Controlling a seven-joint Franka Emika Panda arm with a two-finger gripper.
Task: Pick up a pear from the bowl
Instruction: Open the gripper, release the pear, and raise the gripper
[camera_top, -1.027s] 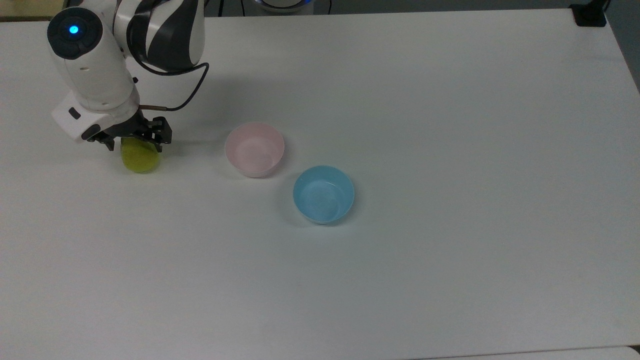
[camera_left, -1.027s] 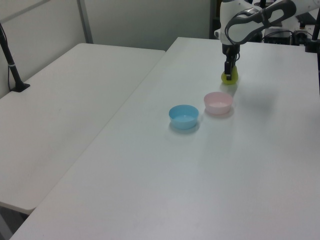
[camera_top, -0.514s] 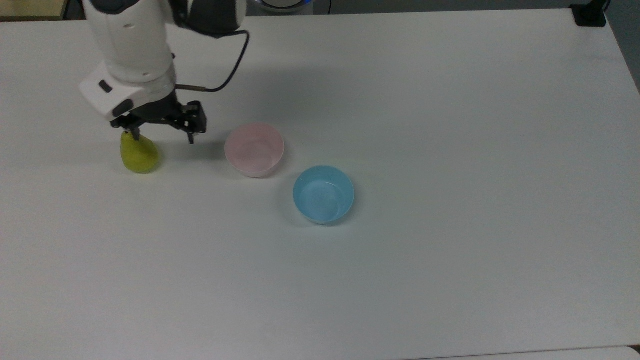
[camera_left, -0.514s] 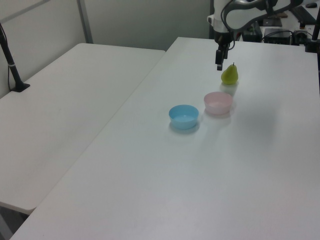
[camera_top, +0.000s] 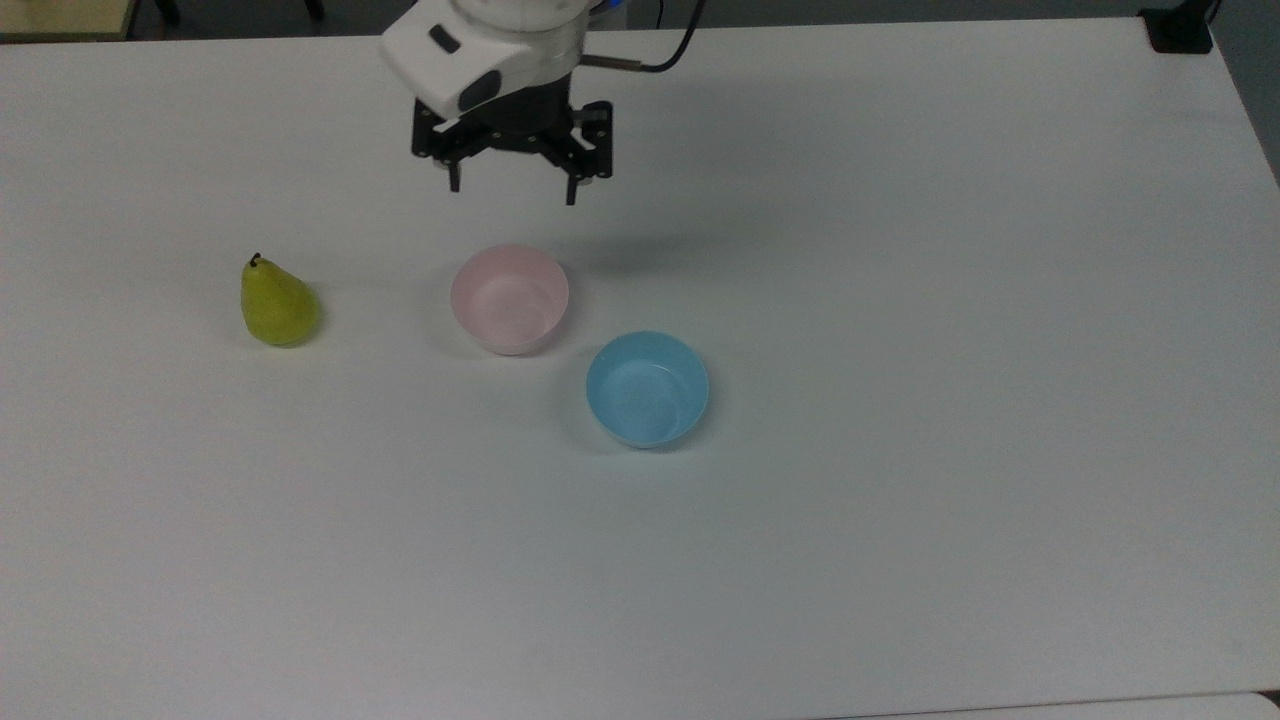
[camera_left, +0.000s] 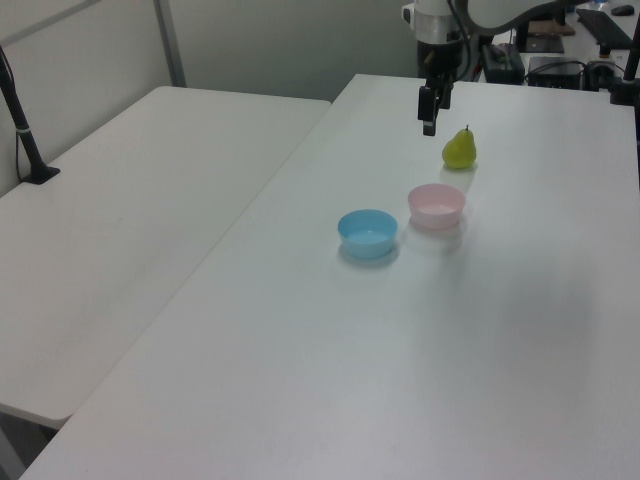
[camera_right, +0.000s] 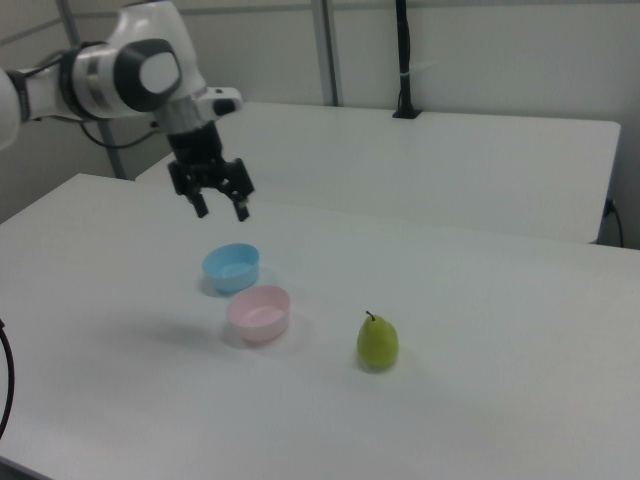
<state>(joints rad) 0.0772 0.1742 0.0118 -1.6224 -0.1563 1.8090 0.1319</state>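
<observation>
The yellow-green pear (camera_top: 277, 304) (camera_left: 459, 149) (camera_right: 377, 341) stands upright on the white table, well off to the top view's left of the pale pink bowl (camera_top: 509, 298) (camera_left: 436, 205) (camera_right: 259, 313), which holds nothing. My gripper (camera_top: 511, 192) (camera_left: 428, 125) (camera_right: 220, 209) hangs open in the air, above the table just beyond the pink bowl in the top view, with nothing between its fingers. It is clear of the pear and touches neither bowl.
A light blue bowl (camera_top: 647, 388) (camera_left: 367, 232) (camera_right: 231, 268) sits beside the pink one, also holding nothing. A second white table (camera_left: 120, 200) adjoins this one. A black post (camera_left: 20, 120) stands on that table's far side.
My gripper let go of the pear, rose and travelled to the top view's right, from over the pear to beyond the pink bowl. The pear stays standing where it was set.
</observation>
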